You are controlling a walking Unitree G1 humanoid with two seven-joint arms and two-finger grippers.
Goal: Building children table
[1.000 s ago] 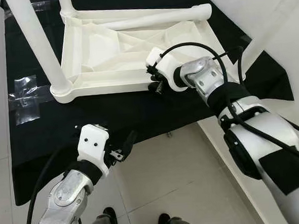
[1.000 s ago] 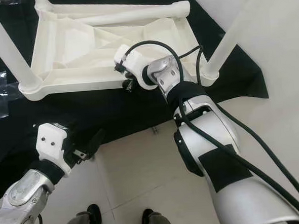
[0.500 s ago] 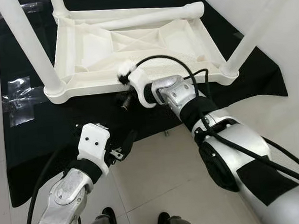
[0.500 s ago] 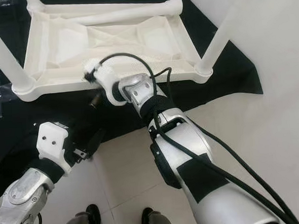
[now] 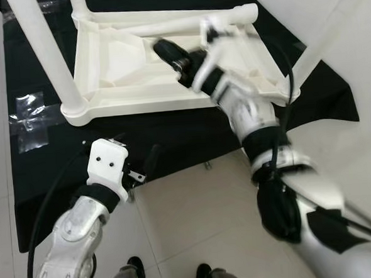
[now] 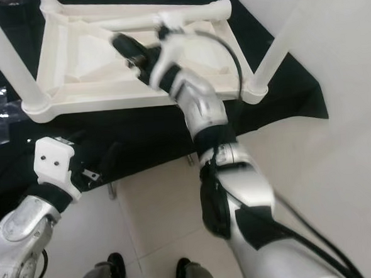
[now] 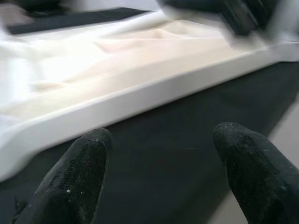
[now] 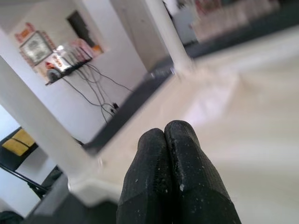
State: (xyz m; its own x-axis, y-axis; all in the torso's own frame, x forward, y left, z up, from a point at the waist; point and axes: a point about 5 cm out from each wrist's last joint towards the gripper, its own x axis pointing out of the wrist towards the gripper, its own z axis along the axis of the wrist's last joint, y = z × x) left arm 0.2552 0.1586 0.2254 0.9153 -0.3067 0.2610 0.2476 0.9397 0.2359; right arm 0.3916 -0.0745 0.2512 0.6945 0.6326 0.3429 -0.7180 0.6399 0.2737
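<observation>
Since a second ago the right gripper (image 5: pixel 165 50) has swung up from the table's near rail and now reaches over the ribbed underside of the upturned children's table (image 5: pixel 112 68), blurred with motion.

From the head views, the white table lies top-down on a black cloth (image 5: pixel 42 160) spread on a work table above the tiled floor (image 5: pixel 197 220). Three legs stand up in their corner sockets, and a fourth leg (image 5: pixel 194 23) lies loose along the far rail. The left gripper (image 5: pixel 150 161) hovers low over the cloth just short of the near rail.

Its wrist view shows the black fingers (image 7: pixel 77 175) spread apart with nothing between them, the near rail just ahead.

The right wrist view shows that gripper's fingertips (image 8: pixel 172 154) pressed together on nothing, above the pale underside, a mounted leg (image 8: pixel 39 126) beyond.

To fit the last leg well, the right gripper should probably open before reaching it, grip it near the middle and stand it squarely over the empty socket, while the left gripper steadies the frame.
</observation>
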